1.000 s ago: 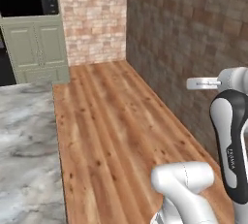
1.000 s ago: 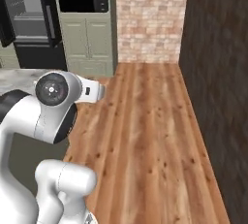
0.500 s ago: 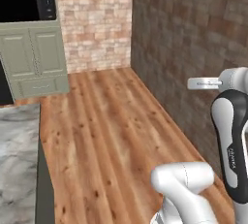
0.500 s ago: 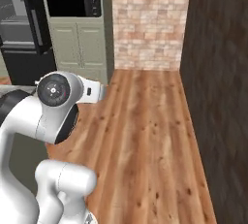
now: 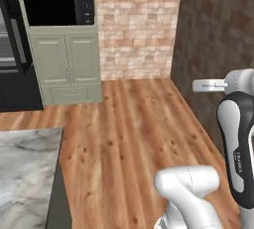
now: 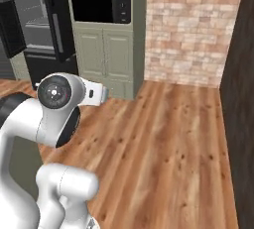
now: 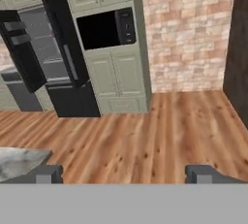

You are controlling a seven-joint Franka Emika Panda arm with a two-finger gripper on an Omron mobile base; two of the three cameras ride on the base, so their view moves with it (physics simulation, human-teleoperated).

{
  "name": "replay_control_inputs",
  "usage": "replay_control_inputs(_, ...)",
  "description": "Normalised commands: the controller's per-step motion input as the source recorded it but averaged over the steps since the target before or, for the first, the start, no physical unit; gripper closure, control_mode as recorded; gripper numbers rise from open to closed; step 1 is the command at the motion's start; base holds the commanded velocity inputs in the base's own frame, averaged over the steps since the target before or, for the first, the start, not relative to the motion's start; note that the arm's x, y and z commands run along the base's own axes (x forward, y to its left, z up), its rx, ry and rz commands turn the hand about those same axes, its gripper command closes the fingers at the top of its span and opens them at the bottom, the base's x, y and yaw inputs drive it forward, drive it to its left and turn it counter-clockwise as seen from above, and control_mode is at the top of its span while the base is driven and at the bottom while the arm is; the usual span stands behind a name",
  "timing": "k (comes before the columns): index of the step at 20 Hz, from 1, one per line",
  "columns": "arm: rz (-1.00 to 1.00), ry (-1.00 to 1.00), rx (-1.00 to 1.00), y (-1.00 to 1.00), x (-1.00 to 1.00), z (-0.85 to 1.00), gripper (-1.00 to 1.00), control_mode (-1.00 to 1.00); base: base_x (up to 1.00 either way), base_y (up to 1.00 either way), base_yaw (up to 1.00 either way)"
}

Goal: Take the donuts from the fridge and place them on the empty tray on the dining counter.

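Note:
The fridge stands across the wood floor with both black doors swung open, showing grey shelves inside. Its right door and grey interior also appear at the top left of the right base view, and its black side at the left edge of the left base view. The donuts are too small to make out on the shelves. My gripper is open, far from the fridge, with nothing between its fingertips. A corner of the dining counter with its marble top lies at the lower left. The tray is out of view.
A black microwave sits in sage-green cabinets right of the fridge. A brick wall and a dark wall close the room on the right. Open wood floor stretches between me and the fridge.
The whole picture has slid to the right in both base views, so the camera has turned left. More of the fridge has come into view and the marble counter has shrunk to a corner.

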Motion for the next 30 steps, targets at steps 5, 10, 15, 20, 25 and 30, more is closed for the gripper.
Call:
replay_control_inputs(5,0.00,0.00,0.00,0.00,0.00,0.00,-1.00,1.00,1.00,-0.44,0.24)
replay_control_inputs(10,0.00,0.00,0.00,0.00,0.00,0.00,-1.00,1.00,1.00,-0.07,0.63)
replay_control_inputs(15,0.00,0.00,0.00,0.00,0.00,0.00,-1.00,1.00,1.00,-0.16,0.79)
replay_control_inputs(20,0.00,0.00,0.00,0.00,0.00,0.00,-1.00,1.00,1.00,-0.20,0.77)
replay_control_inputs(25,0.00,0.00,0.00,0.00,0.00,0.00,-1.00,1.00,1.00,-0.16,0.72)
replay_control_inputs(30,0.00,0.00,0.00,0.00,0.00,0.00,-1.00,1.00,1.00,-0.24,0.57)
